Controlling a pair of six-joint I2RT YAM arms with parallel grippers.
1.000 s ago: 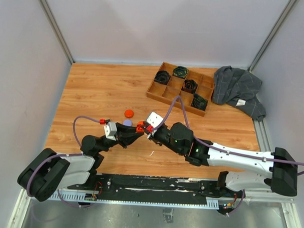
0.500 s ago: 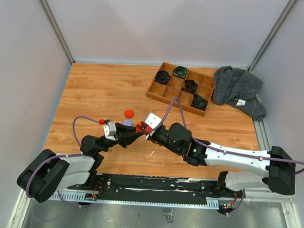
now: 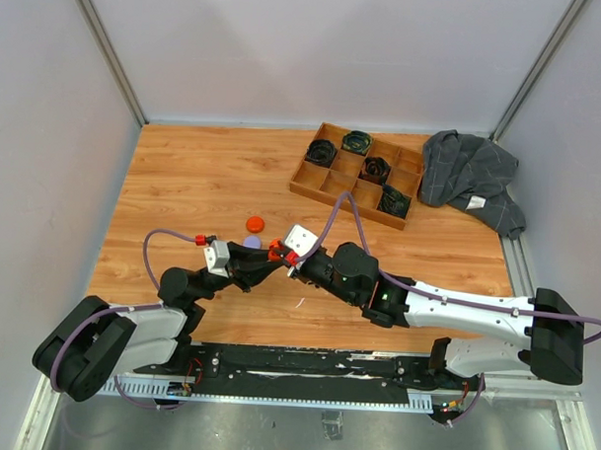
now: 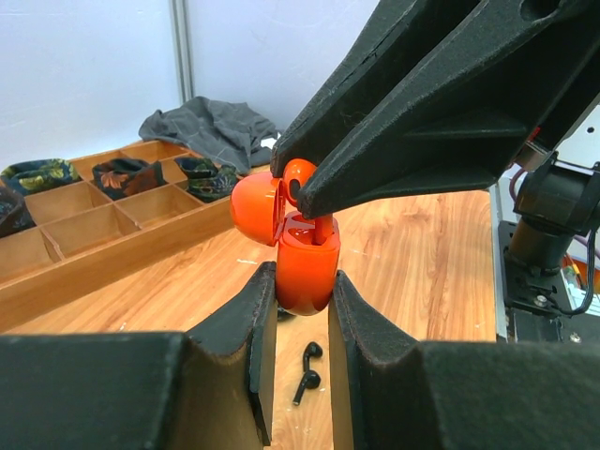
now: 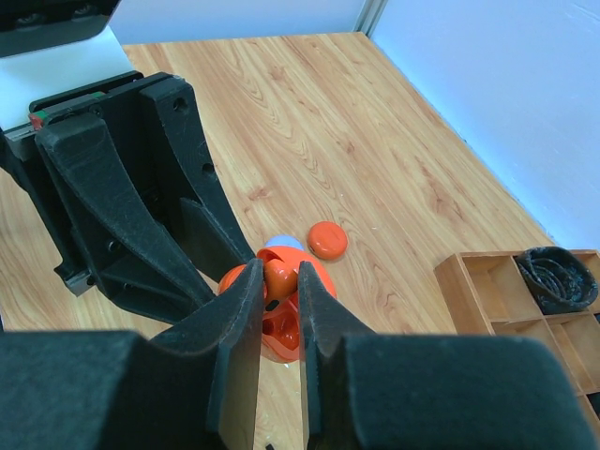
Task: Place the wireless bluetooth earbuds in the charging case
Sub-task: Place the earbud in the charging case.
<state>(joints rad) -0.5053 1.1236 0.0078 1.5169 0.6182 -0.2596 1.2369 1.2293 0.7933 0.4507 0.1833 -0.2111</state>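
Robotics lab test cell. Evidence: plain white panel walls (image 3: 317, 48) set in aluminium frame posts (image 3: 107, 50), enclosing a wood-laminate table (image 3: 204, 172). Left arm (image 3: 139, 333) and right arm (image 3: 456, 309) bolted to a black mounting rail (image 3: 306, 361) at 6 o'clock. Exposed purple cabling (image 3: 149, 249). Compartmented wooden tray (image 3: 308, 158) at 1 o'clock.

top: overhead, far; wrists: close, facing each other; shared: orange case (image 4: 307, 272)

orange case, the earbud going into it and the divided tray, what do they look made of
The orange case is likely hard plastic with a glossy finish: soft highlights sit on its rounded shell. The orange earbud seems to be the same shiny plastic, though it is mostly hidden. The divided tray looks like bare light wood, matte, with faint grain on its thin walls.
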